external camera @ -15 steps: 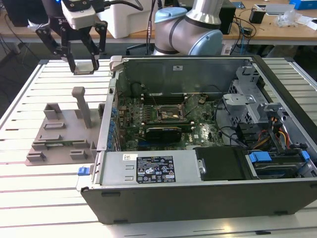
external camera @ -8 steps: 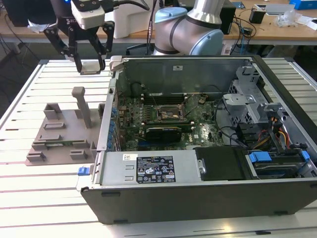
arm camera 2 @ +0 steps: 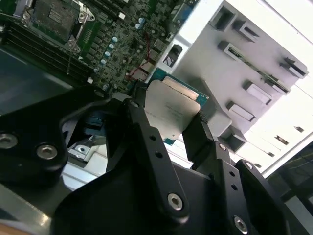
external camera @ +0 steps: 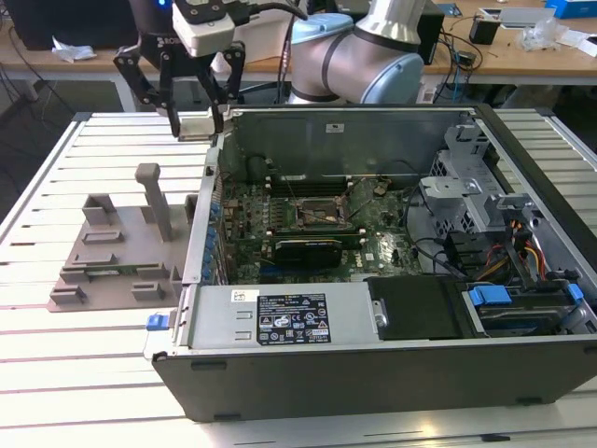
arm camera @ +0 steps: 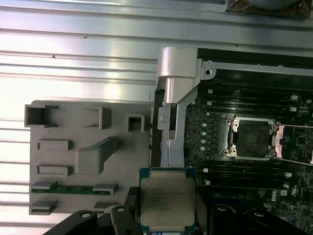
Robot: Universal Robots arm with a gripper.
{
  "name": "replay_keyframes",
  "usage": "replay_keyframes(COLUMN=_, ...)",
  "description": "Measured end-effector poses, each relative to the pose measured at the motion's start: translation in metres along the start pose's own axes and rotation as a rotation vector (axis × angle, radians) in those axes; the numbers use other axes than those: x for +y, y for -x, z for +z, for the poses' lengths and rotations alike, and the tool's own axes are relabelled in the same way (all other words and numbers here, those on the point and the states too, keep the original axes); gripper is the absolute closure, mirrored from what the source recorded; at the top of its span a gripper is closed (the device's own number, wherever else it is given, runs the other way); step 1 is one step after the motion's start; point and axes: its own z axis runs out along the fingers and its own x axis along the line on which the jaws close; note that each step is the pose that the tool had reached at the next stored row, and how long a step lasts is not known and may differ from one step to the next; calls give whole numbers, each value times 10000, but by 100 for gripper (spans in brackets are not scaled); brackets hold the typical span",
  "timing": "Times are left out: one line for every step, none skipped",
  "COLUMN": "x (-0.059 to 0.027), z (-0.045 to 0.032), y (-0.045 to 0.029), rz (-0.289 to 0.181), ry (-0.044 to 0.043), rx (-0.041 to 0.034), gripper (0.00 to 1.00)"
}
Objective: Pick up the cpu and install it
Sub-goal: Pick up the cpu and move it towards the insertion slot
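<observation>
The cpu [external camera: 198,127], a small flat square chip with a silver-white top, hangs in the air with my gripper [external camera: 197,119] shut on it. It sits above the table just outside the back left corner of the open computer case [external camera: 392,369] in the exterior view. In both wrist views the cpu [arm camera 2: 170,108] [arm camera: 167,200] is clamped on two opposite edges by black fingers [arm camera 2: 145,131]. The dark square socket [external camera: 317,217] [arm camera: 254,138] on the motherboard has its metal frame swung open, off toward the exterior view's right of the chip.
A grey moulded tray [external camera: 112,257] [arm camera: 88,156] with upright posts lies on the slatted table at the exterior view's left of the case. Inside the case are memory slots, cables and drive cages [external camera: 466,187]. The case wall [external camera: 210,205] stands between tray and motherboard.
</observation>
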Motion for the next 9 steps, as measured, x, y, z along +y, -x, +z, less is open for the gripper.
replay_keyframes(x=-1, z=3, y=19, rz=0, ry=14, rx=0, gripper=45)
replay_keyframes(x=-3, z=6, y=44, rz=0, ry=21, rx=2, gripper=45)
replay_keyframes(x=-4, z=12, y=70, rz=-2, ry=22, rx=3, gripper=45)
replay_keyframes(x=-5, z=24, y=115, rz=0, ry=23, rx=10, gripper=45)
replay_keyframes(x=-6, z=36, y=150, rz=1, ry=24, rx=15, gripper=45)
replay_keyframes(x=-6, z=50, y=183, rz=0, ry=24, rx=21, gripper=45)
replay_keyframes(x=-6, z=65, y=220, rz=-2, ry=23, rx=29, gripper=45)
replay_keyframes(x=-6, z=77, y=250, rz=-2, ry=23, rx=35, gripper=45)
replay_keyframes(x=-6, z=94, y=286, rz=-2, ry=24, rx=38, gripper=45)
